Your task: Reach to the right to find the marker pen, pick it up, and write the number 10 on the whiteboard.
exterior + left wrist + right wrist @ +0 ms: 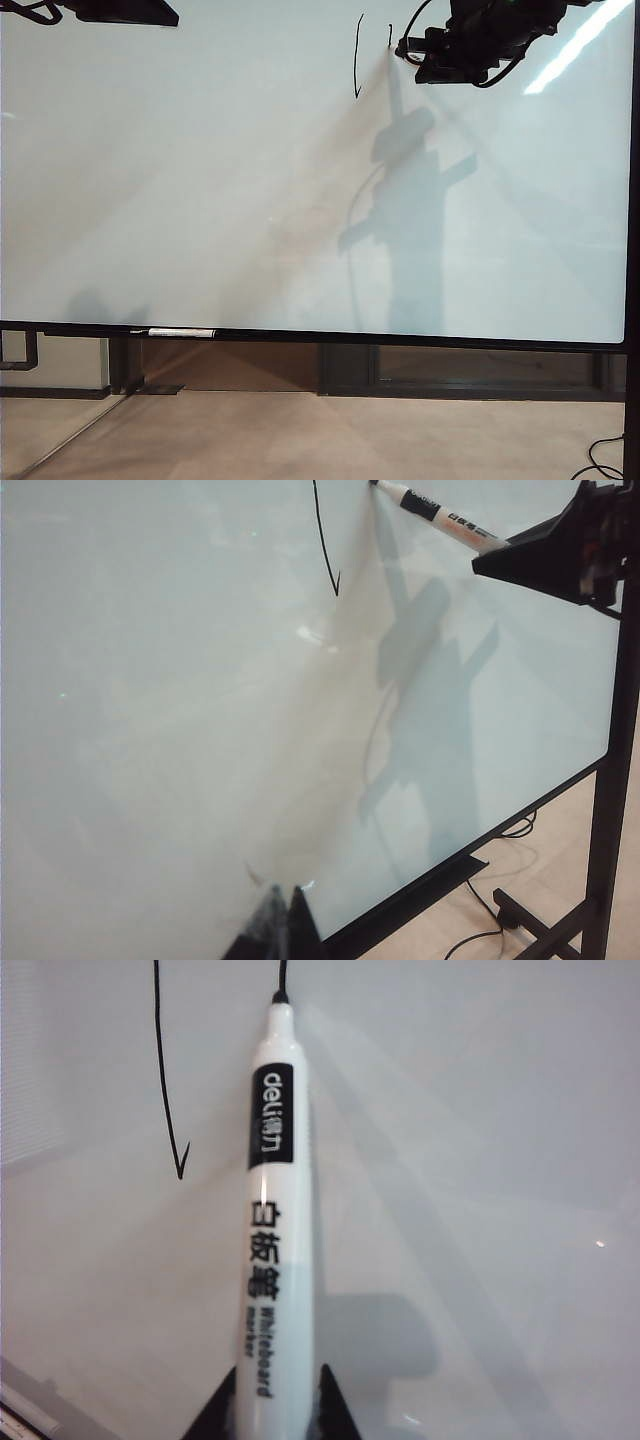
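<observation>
Fingers of the right gripper (272, 1400) were clamped on the marker pen (272, 1210), whose tip touched the whiteboard (200, 180) ahead of them, at a short stroke beside the finished bowed line (356, 58). Left gripper (285, 920) fingers hung before the board; whether apart or together I cannot tell.

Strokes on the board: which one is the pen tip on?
The short stroke, right of the long bowed line; the marker pen, in the right gripper, touches its end.
</observation>
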Robot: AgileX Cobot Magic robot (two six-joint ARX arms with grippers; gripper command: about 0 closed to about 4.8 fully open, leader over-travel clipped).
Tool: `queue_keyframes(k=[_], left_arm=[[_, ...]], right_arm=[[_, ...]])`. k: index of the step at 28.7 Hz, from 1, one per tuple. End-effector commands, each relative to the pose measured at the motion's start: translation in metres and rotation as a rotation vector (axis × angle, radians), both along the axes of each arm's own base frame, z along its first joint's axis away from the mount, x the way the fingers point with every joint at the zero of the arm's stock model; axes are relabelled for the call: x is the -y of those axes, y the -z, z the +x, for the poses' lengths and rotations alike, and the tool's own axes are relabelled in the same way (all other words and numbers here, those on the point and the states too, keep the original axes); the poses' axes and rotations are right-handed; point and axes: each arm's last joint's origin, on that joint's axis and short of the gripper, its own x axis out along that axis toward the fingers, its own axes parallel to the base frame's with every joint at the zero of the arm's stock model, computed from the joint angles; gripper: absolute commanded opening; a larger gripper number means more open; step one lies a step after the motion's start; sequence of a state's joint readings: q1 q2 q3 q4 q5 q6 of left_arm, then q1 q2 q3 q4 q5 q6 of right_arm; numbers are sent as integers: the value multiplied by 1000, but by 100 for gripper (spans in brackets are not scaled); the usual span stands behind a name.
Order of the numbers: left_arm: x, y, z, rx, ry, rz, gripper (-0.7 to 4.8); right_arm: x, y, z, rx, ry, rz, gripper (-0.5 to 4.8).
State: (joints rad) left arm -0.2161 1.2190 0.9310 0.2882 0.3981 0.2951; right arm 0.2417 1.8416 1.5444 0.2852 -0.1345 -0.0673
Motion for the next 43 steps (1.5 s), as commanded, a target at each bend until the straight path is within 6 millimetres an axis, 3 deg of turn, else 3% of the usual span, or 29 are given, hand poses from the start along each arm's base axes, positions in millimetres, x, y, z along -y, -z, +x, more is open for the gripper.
queue_keyframes(k=[1,17,32,43], left_arm=[[0,-4,-1,23,7,-3,-6],[0,-5,-1,37,6,0,-6],[0,-4,-1,31,7,1,-6],[0,-3,-1,10,10,-2,-6]], right_arm=[[1,5,2,-40,23,4,-6],[0,40,3,-145,5,-21,-6],[-16,-8,-29,-30,-51,0,-6],[-13,-25,-29,61,-3,5,-6]])
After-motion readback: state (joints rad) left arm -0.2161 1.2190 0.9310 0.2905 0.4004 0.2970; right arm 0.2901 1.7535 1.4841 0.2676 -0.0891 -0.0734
